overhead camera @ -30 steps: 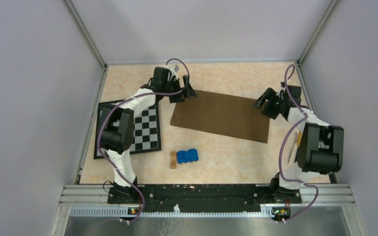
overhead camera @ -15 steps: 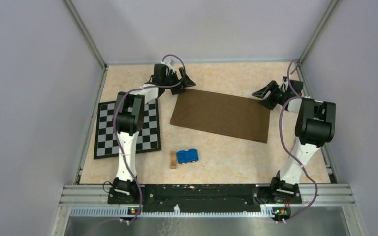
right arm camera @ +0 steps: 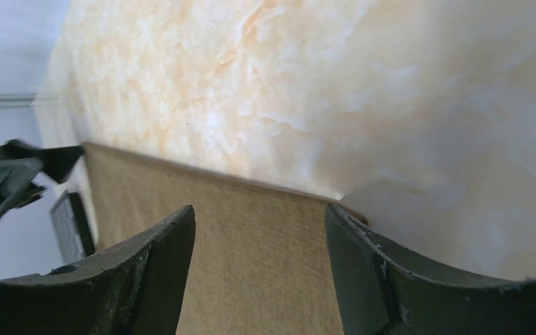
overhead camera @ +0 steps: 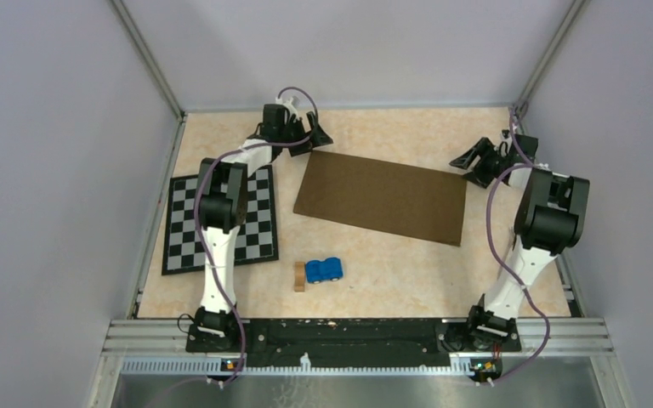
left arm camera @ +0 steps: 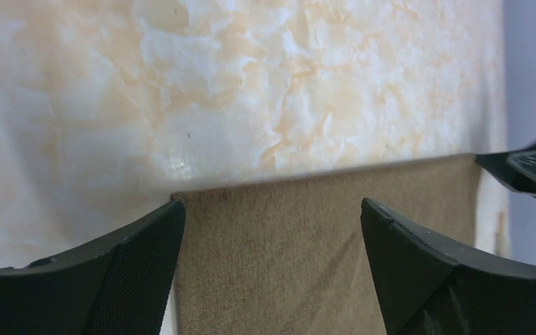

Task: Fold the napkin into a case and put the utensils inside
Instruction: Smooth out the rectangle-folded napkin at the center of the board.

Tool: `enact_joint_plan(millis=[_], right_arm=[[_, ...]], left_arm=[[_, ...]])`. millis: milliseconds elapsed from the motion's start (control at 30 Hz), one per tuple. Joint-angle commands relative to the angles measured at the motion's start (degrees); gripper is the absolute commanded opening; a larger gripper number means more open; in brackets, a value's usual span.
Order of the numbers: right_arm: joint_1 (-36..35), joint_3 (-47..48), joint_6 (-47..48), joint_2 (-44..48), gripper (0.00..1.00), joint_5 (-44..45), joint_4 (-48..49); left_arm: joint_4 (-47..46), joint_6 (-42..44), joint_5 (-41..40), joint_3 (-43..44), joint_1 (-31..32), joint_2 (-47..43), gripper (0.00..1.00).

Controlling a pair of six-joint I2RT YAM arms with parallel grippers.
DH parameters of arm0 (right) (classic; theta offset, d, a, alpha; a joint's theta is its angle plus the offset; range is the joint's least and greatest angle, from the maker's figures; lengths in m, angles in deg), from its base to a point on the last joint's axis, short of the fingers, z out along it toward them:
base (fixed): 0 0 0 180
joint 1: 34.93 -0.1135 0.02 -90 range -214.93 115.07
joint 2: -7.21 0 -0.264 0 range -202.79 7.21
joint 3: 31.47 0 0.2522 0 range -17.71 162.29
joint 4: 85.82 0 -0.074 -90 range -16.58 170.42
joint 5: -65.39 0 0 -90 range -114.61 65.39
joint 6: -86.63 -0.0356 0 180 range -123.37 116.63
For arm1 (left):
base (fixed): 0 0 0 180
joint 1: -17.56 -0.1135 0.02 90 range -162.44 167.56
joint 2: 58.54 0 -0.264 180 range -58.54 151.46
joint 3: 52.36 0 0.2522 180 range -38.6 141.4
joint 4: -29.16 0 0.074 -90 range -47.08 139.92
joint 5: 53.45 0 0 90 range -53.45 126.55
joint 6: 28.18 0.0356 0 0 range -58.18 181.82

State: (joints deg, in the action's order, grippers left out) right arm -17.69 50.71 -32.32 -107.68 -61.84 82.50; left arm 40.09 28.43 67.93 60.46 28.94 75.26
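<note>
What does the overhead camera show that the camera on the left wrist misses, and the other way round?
Only the top external view shows the checkered mat, the blue toy car and the small wooden block. Only the left wrist view shows, close up, the open left gripper framing the far edge and one corner of the brown napkin, with the cloth's weave visible. Both show the napkin, the marbled table and the right gripper at the napkin's other far corner.

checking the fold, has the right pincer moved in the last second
Yes. The right pincer has pulled back from over the napkin's far right corner, toward the back right post.
</note>
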Motion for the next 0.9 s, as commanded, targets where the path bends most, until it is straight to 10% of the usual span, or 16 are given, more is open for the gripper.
enact_joint_plan(millis=[0,367,867], right_arm=[[-3.48,2.69,2.76,8.46,0.68,6.53,-7.52],[-16.78,-1.25,-25.07,-3.24,0.65,-8.09,30.91],[-7.8,-4.55,-16.03,-10.33,0.64,-9.91,27.64]], left_arm=[[10.08,11.18,-7.05,8.69,1.97,-4.86,0.99],[-10.5,-10.06,9.9,6.46,7.77,2.06,0.99],[-15.03,-7.61,7.36,-2.3,-1.46,6.91,0.99]])
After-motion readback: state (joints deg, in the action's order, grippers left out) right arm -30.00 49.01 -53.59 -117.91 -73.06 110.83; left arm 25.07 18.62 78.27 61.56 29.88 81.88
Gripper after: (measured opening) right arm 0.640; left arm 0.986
